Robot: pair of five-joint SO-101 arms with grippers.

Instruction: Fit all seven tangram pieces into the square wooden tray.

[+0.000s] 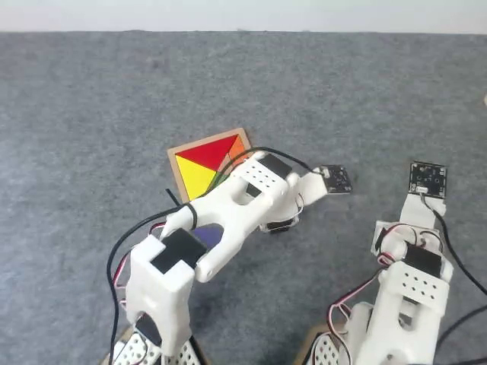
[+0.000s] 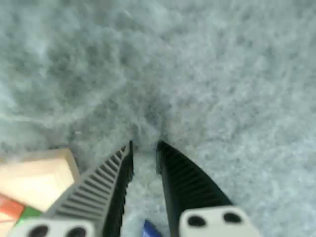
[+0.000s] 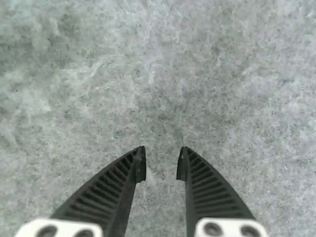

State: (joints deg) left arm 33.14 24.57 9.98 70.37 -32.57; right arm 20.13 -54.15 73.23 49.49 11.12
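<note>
Above felt [image 3: 148,59]: left fingers [image 2: 116,173], right fingers [image 3: 123,177] slightly parted, empty.

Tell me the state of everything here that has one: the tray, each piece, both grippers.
wooden tray: partly filled, rest hidden under the left arm.
red piece: flat in the tray.
yellow piece: flat in the tray.
orange piece: flat in the tray.
green piece: in the tray, mostly hidden.
blue piece: mostly under the arm; not seated.
left gripper: narrowly open, tips over bare mat.
right gripper: open, empty, over the mat.
</note>
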